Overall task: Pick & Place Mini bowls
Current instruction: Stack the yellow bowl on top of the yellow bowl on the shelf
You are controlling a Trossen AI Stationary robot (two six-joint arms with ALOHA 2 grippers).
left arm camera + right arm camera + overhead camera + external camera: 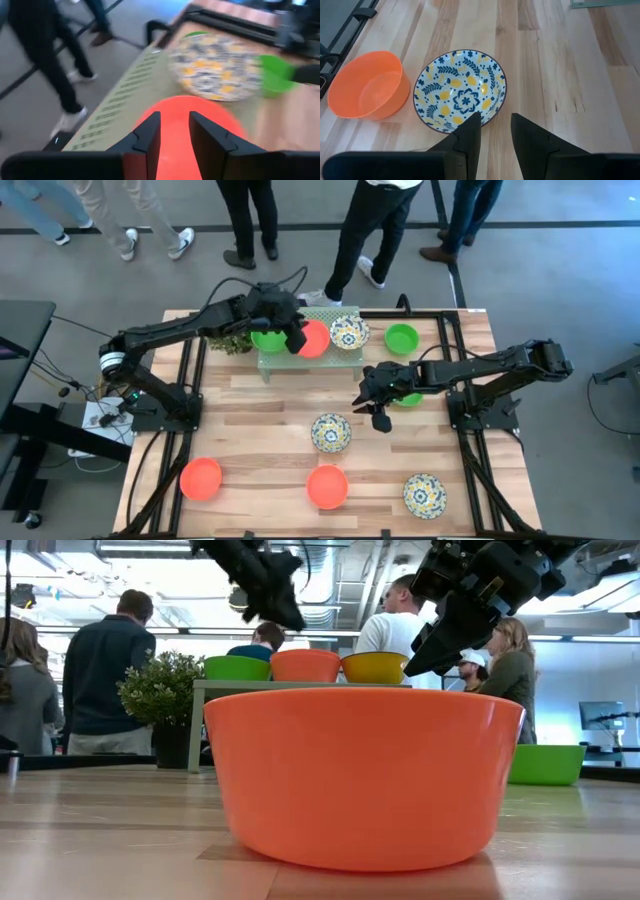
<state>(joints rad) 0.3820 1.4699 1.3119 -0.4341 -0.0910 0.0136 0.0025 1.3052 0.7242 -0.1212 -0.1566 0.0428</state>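
Left to right on the surface (250, 450): orange bowl (201, 478) at front left, apart from the rest, prob. waiting for pick-up. Plant (232, 340) at back left, just beside the stand (275, 362). On the stand, a row of 3 bowls: green bowl (266, 339), orange-red bowl (314, 340), floral bowl (349, 332), so prob. the stand is the drop place. Left tool (296, 337) above the orange-red one, fingers a little apart w/ nothing pinched between; looks like a release, or a reach. Centre: another floral bowl (331, 431), then second orange bowl (327, 486) at front. Right tool (379, 415) hovering just beside the centre floral bowl, fingers slightly spread, empty; prob. lining up on its rim. Further right: green bowl at back (401, 337), one more green partly hidden under right arm, third floral bowl (424, 494) at front right.

High view gives the layout but not height. Low view: front orange bowl (362, 775) fills the picture, both tools well above the surface. Right wrist view: floral bowl (460, 91) beside orange one (368, 85). People's legs beyond the back edge.
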